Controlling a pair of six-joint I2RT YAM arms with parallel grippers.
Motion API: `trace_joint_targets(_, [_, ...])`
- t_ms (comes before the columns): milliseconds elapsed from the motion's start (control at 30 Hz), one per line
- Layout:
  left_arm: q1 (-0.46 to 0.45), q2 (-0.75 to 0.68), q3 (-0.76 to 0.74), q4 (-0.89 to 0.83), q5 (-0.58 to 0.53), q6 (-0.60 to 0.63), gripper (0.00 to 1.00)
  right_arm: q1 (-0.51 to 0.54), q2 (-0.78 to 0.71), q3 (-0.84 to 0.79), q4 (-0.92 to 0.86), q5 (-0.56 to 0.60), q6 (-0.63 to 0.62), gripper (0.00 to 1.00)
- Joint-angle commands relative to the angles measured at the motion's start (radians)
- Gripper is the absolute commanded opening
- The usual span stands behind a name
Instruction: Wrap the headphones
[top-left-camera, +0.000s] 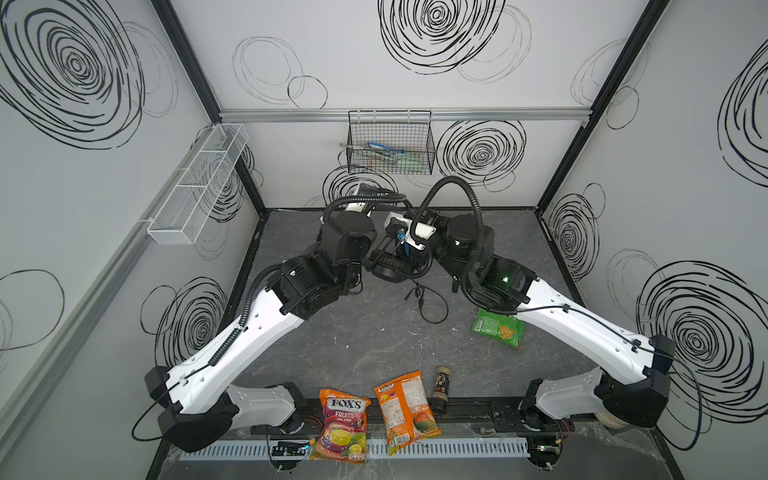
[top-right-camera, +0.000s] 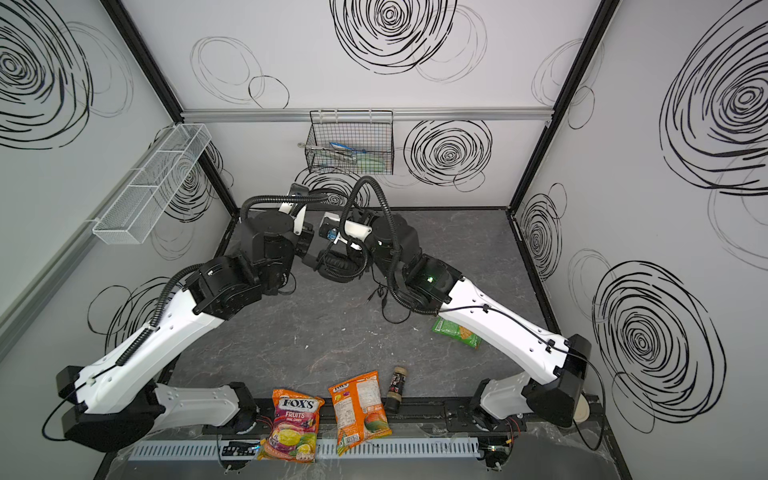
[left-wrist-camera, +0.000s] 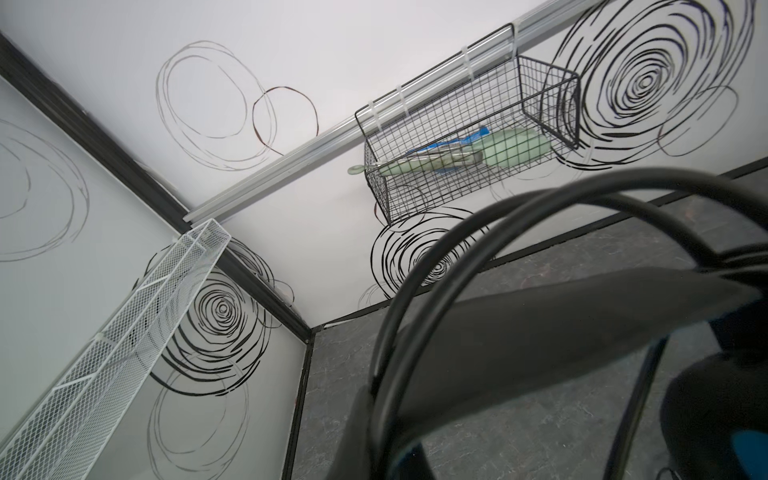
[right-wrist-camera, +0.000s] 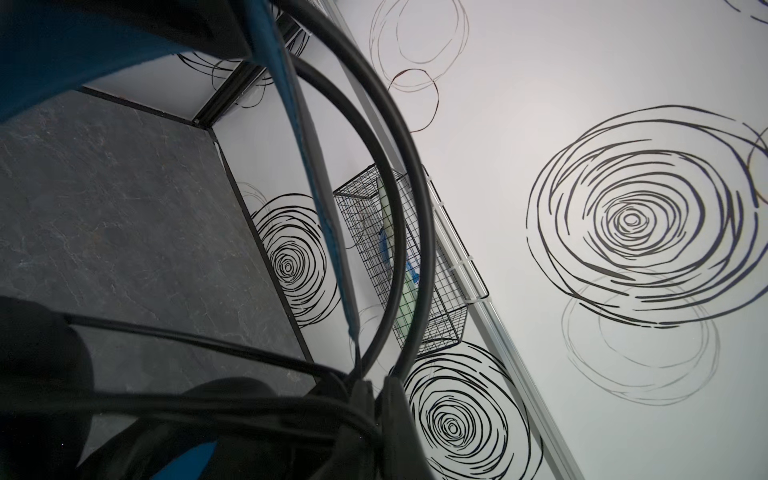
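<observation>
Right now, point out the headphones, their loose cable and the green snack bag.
headphones (top-left-camera: 388, 273): top view, ear cup.
cable (top-left-camera: 420, 301): top view, inline piece.
green snack bag (top-left-camera: 495, 328): top view, front face.

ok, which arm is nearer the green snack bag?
Right. The right arm has its white forearm crossing the green snack bag at its corner; the left arm lies across the table from it, reaching toward the headphones.

Centre: bare table (top-left-camera: 365, 345), open passage.
Lower centre: Fox's bag (top-left-camera: 343, 422), orange bag (top-left-camera: 405, 409) and small bottle (top-left-camera: 441, 388) obstruct.
Right of centre: green packet (top-left-camera: 496, 330) and headphones cable (top-left-camera: 420, 302) lie in the way.
</observation>
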Motion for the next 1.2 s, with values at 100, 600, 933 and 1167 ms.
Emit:
trace_joint_targets(100, [-0.005,-0.043,0.01,-0.165,0.052,0.01,0.0,-0.044,-0.016,-0.013,0.153,0.064,0.033,0.05])
trace_joint_targets(600, [0.146,-0.183,-0.061,-0.124,0.502,-0.084,0.0,-0.142,-0.092,-0.07,0.145,-0.098,0.143,0.15])
trace_joint_targets(933, [0.163,-0.199,-0.05,-0.119,0.558,-0.107,0.0,-0.196,-0.151,-0.114,0.139,-0.172,0.257,0.19])
trace_joint_targets(1167, [0.207,-0.205,0.016,-0.109,0.677,-0.18,0.0,-0.271,-0.175,-0.174,0.166,-0.214,0.397,0.16])
